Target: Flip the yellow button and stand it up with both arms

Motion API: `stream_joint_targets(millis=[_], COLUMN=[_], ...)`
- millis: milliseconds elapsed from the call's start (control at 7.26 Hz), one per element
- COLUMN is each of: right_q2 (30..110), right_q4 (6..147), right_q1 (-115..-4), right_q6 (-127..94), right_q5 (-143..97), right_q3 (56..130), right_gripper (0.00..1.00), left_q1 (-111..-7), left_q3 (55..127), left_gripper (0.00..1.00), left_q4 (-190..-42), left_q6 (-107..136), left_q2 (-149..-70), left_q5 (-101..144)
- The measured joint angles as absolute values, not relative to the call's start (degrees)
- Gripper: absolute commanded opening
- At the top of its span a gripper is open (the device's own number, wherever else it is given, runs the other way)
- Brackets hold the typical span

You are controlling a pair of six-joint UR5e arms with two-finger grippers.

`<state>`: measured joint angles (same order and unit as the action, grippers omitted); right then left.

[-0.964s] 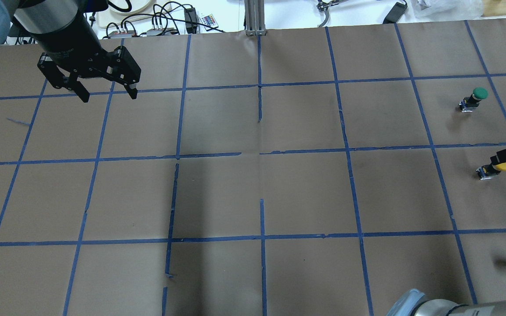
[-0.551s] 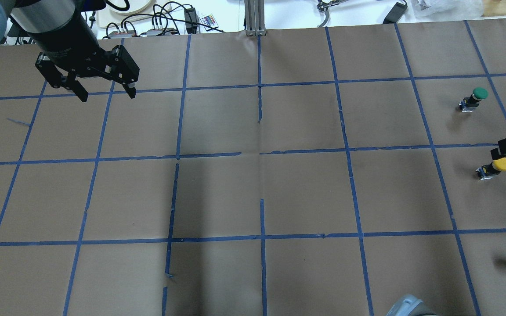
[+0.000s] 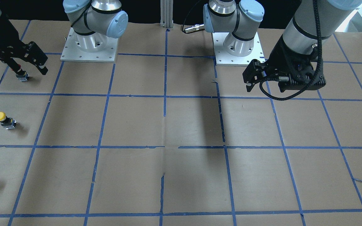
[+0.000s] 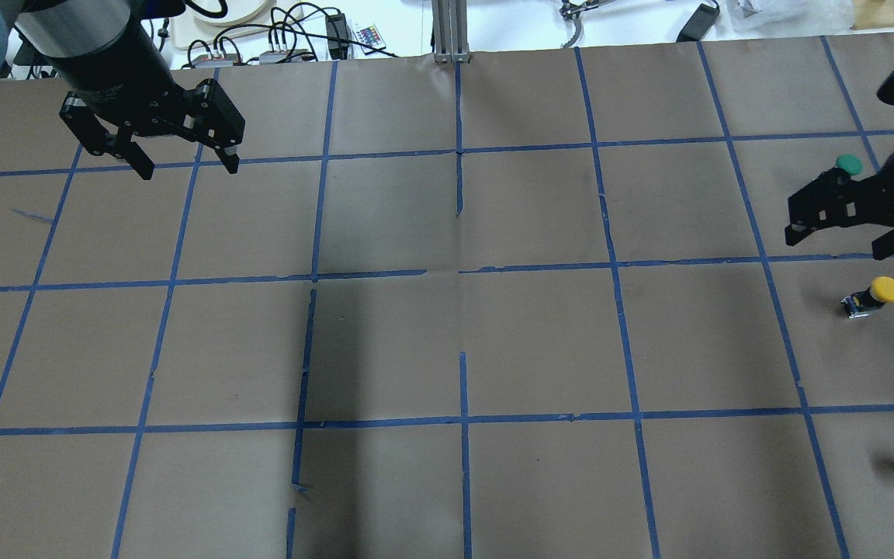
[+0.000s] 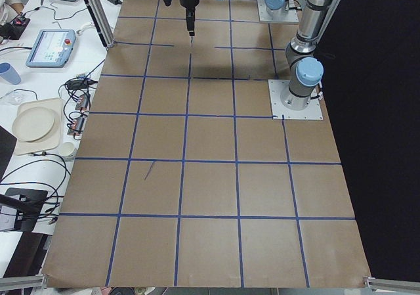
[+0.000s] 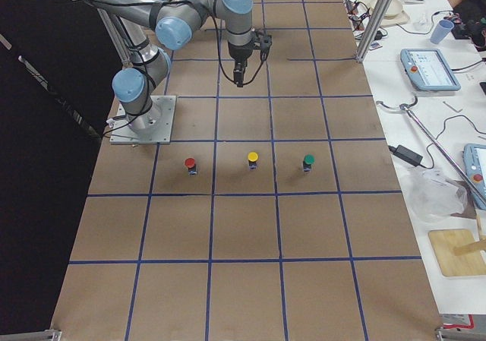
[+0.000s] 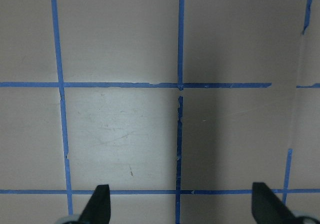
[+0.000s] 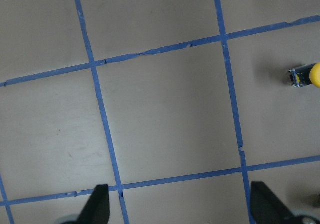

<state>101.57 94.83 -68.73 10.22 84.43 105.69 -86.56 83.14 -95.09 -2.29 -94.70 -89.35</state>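
1. The yellow button (image 4: 874, 295) stands cap-up on its block on the brown table (image 4: 540, 341), inside a taped square, and nothing touches it.
2. The red button (image 6: 190, 163) stands near the yellow button on the robot's side. The green button (image 6: 308, 161) stands near it on the far side. The three make one row, each apart from the next.
3. The right gripper (image 4: 835, 242) hangs above the table near the yellow button and clear of it. Its jaws are spread wide and hold nothing.
4. The left gripper (image 4: 188, 169) hangs well apart from the yellow button, across the table. Its jaws are also spread wide, with only bare table between its fingers (image 7: 98, 204).
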Motion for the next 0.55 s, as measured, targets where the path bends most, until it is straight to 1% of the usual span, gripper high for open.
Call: stream_joint_targets(millis=[275, 551], right_q2=[98.53, 97.52], right_q4=[92.00, 89.58], right_q1=[-78.49, -87.50], right_q6=[0.72, -3.25], right_q5=[86.16, 89.94], right_q3=[99.85, 97.68], right_gripper=[1.00, 1.00], left_q1=[-86.56, -86.54], left_q3=[83.15, 83.15], left_gripper=[1.00, 1.00], left_q4=[-95.10, -95.10], left_q6=[-2.34, -2.37], left_q2=[-94.66, -94.69], left_q5=[-89.36, -89.38])
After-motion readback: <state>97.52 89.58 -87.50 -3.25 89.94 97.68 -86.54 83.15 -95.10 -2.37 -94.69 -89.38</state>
